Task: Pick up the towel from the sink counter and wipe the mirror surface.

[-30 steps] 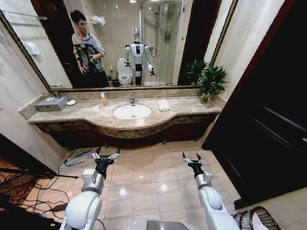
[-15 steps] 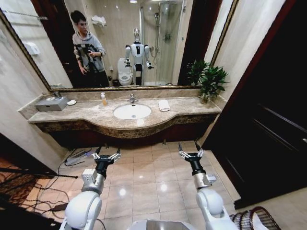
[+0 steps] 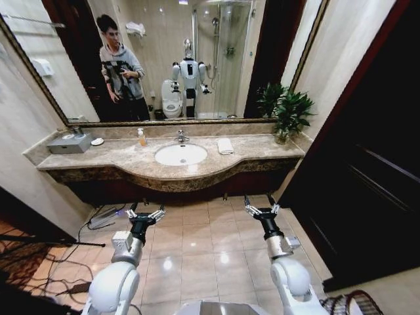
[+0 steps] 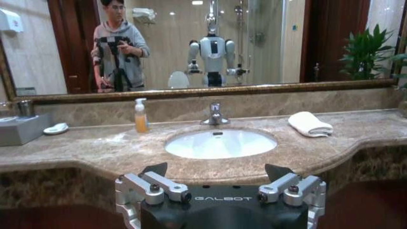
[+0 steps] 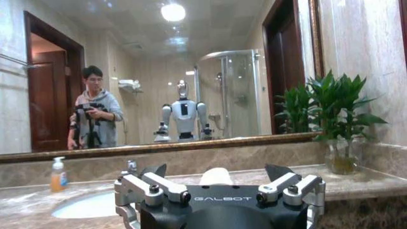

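The white towel [image 3: 224,145] lies folded on the sink counter [image 3: 125,159], just right of the basin; the left wrist view has the towel [image 4: 310,125] on the counter [image 4: 95,149] too. In the right wrist view the towel [image 5: 216,177] sits straight behind my right gripper [image 5: 216,170]. The mirror surface [image 3: 216,72] spans the wall above the counter. My left gripper [image 3: 146,214] and right gripper [image 3: 262,209] hang open over the floor tiles, well short of the counter and holding nothing. My left gripper [image 4: 218,170] faces the basin.
An oval basin [image 3: 180,153] with a chrome faucet [image 3: 181,136], an orange soap bottle [image 3: 141,136], a round soap dish [image 3: 97,140] and a grey box [image 3: 69,144] are on the counter. A potted plant [image 3: 289,111] stands at its right end. Dark wood panelling [image 3: 374,164] lines the right; cables [image 3: 98,220] lie on the floor at left.
My right gripper has risen clearly and turned to point straight at the counter. The left gripper has held still. The whole head view has shifted slightly.
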